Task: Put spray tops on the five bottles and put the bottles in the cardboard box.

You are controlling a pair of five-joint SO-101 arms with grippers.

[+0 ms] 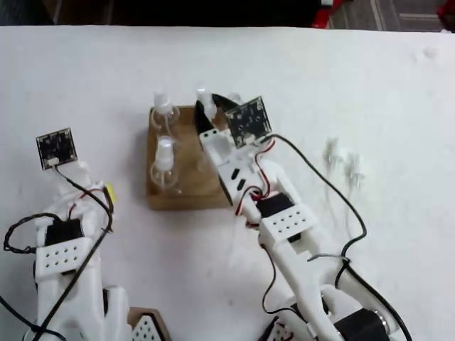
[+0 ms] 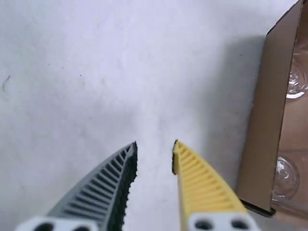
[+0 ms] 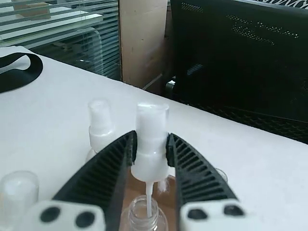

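- Left tool point(image 2: 155, 147), grey and yellow ribbed fingers: parted by a narrow gap, holding nothing, over the bare white desk point(image 1: 355, 85) just left of the box.
- Shallow brown cardboard box point(image 1: 188, 195), mid-desk: two clear plastic bottles with white spray tops stand in its left half, the far bottle point(image 1: 165, 108) and the near bottle point(image 1: 165, 162).
- Right tool point(image 3: 151, 144), black ribbed fingers: closed on an upright white spray top point(image 3: 151, 122). Its dip tube reaches down into the neck of an open clear bottle point(image 3: 143, 216) in the middle of the box's far side.
- Two loose white spray tops, lying on the desk well right of the box: left loose top point(image 1: 332, 153), right loose top point(image 1: 354, 169).
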